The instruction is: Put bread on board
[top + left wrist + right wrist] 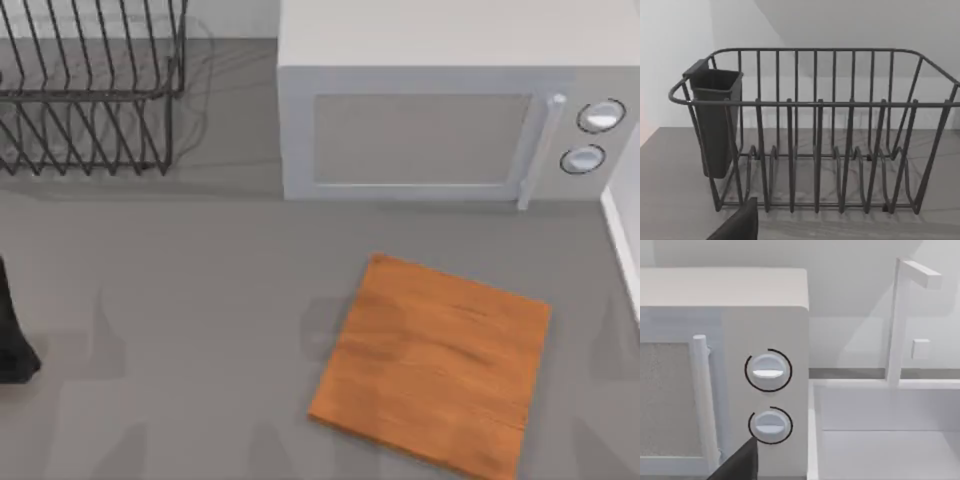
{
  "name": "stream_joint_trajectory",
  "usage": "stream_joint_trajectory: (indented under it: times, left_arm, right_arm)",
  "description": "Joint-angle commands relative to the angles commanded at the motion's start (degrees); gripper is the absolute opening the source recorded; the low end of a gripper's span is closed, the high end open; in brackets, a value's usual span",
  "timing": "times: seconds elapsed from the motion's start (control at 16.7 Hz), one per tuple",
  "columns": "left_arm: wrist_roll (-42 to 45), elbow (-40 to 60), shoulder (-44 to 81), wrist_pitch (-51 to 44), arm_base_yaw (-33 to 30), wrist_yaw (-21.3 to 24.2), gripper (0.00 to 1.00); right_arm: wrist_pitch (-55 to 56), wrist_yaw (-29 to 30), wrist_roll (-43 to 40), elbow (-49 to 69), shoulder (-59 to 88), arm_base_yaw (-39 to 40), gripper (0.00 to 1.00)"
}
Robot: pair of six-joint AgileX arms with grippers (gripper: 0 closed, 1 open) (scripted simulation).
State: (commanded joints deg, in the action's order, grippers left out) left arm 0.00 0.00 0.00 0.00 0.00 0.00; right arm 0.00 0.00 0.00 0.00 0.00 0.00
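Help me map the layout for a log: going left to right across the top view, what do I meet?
Dark left arm at the left edge → wire dish rack → board → microwave dials.

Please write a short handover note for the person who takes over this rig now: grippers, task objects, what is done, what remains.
Left arm: parked at the table's left edge, facing the dish rack; whether its fingers are open or shut cannot be told.
Right arm: faces the microwave and its two knobs.
Board: lies flat on the table in front of the microwave, with nothing on it.
Done: nothing yet.
Left: find the bread, pick it up, place it on the board.
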Motion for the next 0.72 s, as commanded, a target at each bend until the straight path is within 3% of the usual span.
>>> stream_joint_trajectory:
  times: [0.36, 0.72]
  left_arm:
    - [0.92, 5.58, 6.17, -4.71, 0.98, -0.09, 1.00]
    - [4.01, 23.80, 33.27, -21.46, 3.88, 0.03, 1.00]
  right_arm:
    - [0.00, 0.00, 0.00, 0.00, 0.00, 0.00, 1.00]
    - [0.00, 0.00, 0.00, 0.00, 0.00, 0.00, 1.00]
